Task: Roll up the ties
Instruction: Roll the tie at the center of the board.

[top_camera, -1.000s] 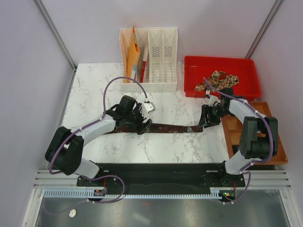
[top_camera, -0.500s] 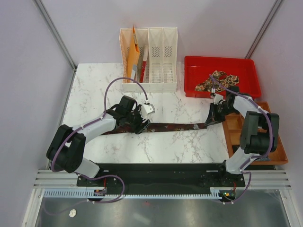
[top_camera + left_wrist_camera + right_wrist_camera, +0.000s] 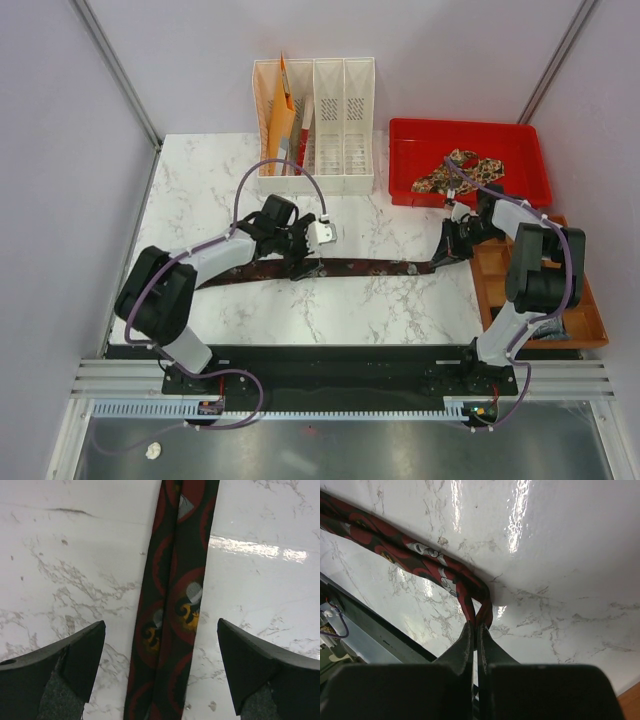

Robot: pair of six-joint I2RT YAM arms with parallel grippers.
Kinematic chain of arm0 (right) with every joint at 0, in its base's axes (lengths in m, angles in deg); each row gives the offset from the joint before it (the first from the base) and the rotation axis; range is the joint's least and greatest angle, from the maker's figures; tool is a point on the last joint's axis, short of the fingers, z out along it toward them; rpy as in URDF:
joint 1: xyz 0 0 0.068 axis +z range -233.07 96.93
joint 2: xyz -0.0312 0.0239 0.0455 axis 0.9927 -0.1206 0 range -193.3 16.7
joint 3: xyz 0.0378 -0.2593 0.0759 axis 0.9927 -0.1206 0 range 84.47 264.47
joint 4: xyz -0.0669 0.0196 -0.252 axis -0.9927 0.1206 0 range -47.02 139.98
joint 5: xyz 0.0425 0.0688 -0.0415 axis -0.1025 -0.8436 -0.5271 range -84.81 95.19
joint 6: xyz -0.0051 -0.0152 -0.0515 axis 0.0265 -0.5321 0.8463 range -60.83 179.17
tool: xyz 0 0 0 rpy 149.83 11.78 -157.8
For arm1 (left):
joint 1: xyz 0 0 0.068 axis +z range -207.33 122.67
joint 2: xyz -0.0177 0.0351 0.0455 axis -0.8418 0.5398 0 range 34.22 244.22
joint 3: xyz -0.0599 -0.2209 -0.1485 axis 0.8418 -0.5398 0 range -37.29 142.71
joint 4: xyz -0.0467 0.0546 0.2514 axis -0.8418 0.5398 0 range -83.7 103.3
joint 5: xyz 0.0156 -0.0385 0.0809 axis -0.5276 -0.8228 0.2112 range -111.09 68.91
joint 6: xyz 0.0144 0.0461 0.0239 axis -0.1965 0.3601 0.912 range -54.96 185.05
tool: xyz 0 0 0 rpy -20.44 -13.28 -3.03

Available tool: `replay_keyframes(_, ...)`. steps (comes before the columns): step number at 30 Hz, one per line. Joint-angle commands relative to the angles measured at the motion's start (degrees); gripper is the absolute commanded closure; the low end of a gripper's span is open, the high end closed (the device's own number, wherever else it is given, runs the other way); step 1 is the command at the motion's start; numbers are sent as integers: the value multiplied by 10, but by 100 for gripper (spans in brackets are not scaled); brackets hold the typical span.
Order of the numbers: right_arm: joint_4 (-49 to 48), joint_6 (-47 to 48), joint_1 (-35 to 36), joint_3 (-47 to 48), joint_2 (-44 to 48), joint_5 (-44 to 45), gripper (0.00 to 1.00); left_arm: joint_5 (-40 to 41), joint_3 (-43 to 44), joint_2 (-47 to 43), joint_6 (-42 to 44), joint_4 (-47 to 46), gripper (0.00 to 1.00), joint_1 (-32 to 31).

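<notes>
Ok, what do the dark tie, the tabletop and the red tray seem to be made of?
Dark tie: soft woven fabric, faintly sheeny, perhaps silk or polyester; it folds limply.
Tabletop: glossy white marble or marble-look laminate; grey veins, sharp light reflections.
Red tray: probably moulded plastic; uniform colour, smooth rim.

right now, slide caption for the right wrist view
Right tool shut on one end of the maroon tie lying across the marble table.

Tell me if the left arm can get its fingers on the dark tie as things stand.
Probably yes: the left gripper is open directly over the dark tie, its fingers to either side, with nothing between them and the fabric.
</notes>
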Motion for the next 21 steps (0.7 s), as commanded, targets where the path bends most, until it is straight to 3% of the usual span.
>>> replay_keyframes(1, 2, -9, 0, 28, -7, -13, 100, -49, 65, 51, 89, 13, 0, -21)
replay_keyframes(11, 21, -1, -1, 52, -26, -19, 100, -22, 95, 113, 135, 43, 1, -59)
replay_keyframes(14, 33, 11, -1, 57, -32, -18, 100, -8, 115, 131, 134, 63, 13, -63)
replay_keyframes(15, 40, 14, -1, 62, -34, -18, 100, -4, 121, 136, 134, 69, 23, -64)
replay_keyframes(18, 56, 34, -1, 70, -38, -18, 100, 19, 126, 147, 135, 76, 39, -66)
replay_keyframes(21, 74, 54, -1, 78, -40, -13, 100, 29, 115, 142, 134, 80, 50, -67)
